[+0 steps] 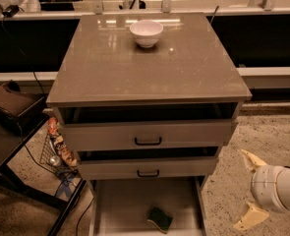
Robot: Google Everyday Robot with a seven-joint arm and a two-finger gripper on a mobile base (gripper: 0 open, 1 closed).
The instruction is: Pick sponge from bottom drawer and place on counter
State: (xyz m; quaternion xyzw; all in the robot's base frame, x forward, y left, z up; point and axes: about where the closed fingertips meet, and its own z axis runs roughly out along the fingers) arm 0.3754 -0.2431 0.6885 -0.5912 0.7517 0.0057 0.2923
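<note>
The sponge (159, 219), dark green with a yellowish edge, lies on the floor of the pulled-out bottom drawer (120, 208), right of its middle near the front. The counter (134, 68) is the glossy grey-brown top of the cabinet above. My gripper (243, 190) is at the lower right, outside the drawer and to the right of the sponge, over the speckled floor. Its two pale fingers (251, 160) are spread wide apart and hold nothing.
A white bowl (146, 32) stands at the back of the counter. Two grey-fronted drawers with black handles (148, 141) sit above the bottom drawer. A dark side table (7, 141) and a wire basket with packets (58, 149) stand at the left.
</note>
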